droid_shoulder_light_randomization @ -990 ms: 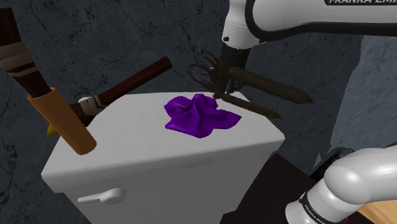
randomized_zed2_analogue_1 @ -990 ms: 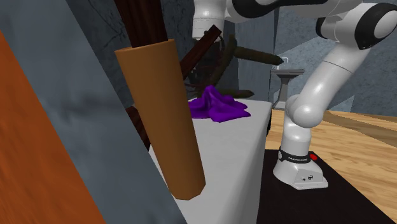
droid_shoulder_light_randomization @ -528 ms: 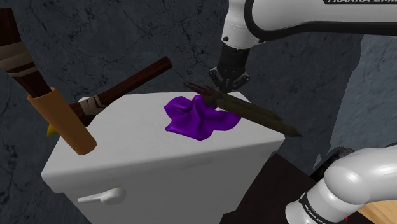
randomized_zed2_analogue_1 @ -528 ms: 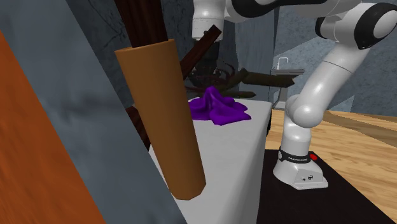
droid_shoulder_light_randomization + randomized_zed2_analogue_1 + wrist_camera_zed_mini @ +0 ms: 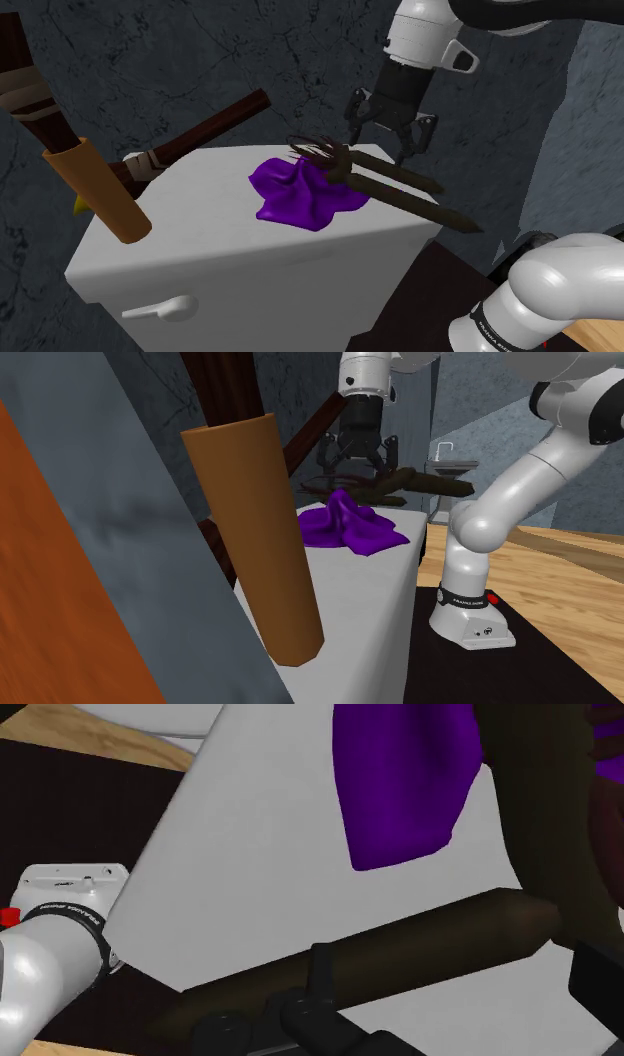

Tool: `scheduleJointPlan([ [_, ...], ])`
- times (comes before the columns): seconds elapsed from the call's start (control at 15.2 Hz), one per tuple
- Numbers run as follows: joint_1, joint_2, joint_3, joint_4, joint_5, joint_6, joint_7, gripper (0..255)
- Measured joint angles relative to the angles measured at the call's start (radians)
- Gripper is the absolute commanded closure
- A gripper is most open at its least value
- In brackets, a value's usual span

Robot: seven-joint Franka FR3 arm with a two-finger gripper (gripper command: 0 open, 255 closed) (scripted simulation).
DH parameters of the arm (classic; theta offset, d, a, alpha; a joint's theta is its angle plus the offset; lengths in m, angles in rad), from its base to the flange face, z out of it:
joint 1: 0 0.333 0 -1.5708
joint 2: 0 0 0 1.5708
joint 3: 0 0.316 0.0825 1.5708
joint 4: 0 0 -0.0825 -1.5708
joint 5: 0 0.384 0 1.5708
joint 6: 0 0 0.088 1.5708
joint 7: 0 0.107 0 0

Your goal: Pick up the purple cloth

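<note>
Deep, plain purple on the cloth point(image 5: 300, 192). All black on the claw point(image 5: 388, 135); white with dark joints on the arm point(image 5: 520, 482). Flat white on the toilet tank point(image 5: 250, 260). Dark brown on the sticks point(image 5: 415, 182) across it, orange-brown on the tube point(image 5: 100, 190). Dark grey with thin veining on the wall point(image 5: 180, 50). Pale tan wood grain on the floor point(image 5: 570, 557).

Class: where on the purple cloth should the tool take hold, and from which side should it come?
I'd pinch the raised crumpled fold near the middle of the purple cloth, coming straight down. It lies low and spread on the white top, offering no side edge, and dark sticks cross its edge on the shoulder view's right, below the open tool.
</note>
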Motion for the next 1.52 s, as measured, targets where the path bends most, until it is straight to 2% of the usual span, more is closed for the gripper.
scheduleJointPlan([
  [0.13, -0.012, -0.054, 0.007, -0.015, 0.071, -0.02, 0.148, 0],
  [0.2, -0.015, -0.067, 0.008, -0.02, 0.086, -0.024, 0.181, 0],
  [0.66, -0.006, -0.105, 0.027, -0.103, 0.125, 0.06, 0.204, 0],
  [0.73, -0.004, -0.107, 0.025, -0.106, 0.125, 0.064, 0.204, 255],
  [0.99, -0.006, -0.103, 0.022, -0.097, 0.118, 0.134, 0.206, 255],
  [1.32, -0.018, -0.078, 0.037, -0.065, 0.098, 0.109, 0.224, 255],
  [1.52, 0.016, -0.09, 0.01, -0.094, 0.105, 0.141, 0.219, 255],
])
